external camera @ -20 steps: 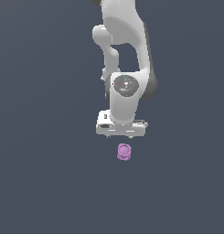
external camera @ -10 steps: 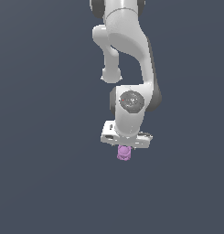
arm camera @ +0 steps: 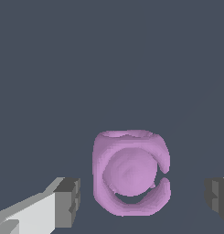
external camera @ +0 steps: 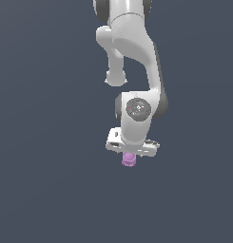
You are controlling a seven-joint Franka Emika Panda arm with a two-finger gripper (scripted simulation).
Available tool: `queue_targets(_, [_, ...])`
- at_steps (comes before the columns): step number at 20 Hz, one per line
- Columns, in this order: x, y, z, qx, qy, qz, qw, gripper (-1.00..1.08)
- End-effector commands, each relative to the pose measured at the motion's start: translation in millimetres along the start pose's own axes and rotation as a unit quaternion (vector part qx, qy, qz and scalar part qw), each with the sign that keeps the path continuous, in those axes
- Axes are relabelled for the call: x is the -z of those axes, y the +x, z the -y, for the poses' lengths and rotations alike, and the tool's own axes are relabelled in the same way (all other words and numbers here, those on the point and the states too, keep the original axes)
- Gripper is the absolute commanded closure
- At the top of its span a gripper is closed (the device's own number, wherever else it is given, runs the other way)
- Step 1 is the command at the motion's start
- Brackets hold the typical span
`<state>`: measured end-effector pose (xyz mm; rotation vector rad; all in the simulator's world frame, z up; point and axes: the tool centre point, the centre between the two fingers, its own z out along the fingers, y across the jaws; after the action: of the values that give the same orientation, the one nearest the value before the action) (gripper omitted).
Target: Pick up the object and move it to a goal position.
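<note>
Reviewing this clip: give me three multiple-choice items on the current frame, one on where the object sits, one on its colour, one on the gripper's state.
1. Where is the object relative to the fingers?
A. Between them, apart from both
B. Off beyond one of them
C. Clamped by both

2. What colour is the object?
A. Green
B. Pinkish-purple
C. Orange

3. How is the gripper set?
A. Shut on the object
B. Shut on nothing
C. Open

Answers:
1 A: in the wrist view the object sits with a gap to each of the fingers.
2 B: it shows pinkish-purple in both views.
3 C: the gripper has its fingers spread wider than the object, touching nothing.
</note>
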<state>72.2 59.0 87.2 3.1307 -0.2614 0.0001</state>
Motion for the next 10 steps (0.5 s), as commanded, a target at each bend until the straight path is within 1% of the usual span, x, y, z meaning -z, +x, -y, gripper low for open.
queue_targets(1, [-7.0, -0.3, 0.0, 0.0, 0.0, 0.0, 1.0, -0.92])
queue_targets(7, [-38.4, -0.9, -0.1, -0.001, 0.0, 0.0, 1.0, -0.92])
queue_targets(10, [-46.9, -0.6, 0.0, -0.001, 0.0, 0.0, 1.0, -0.92])
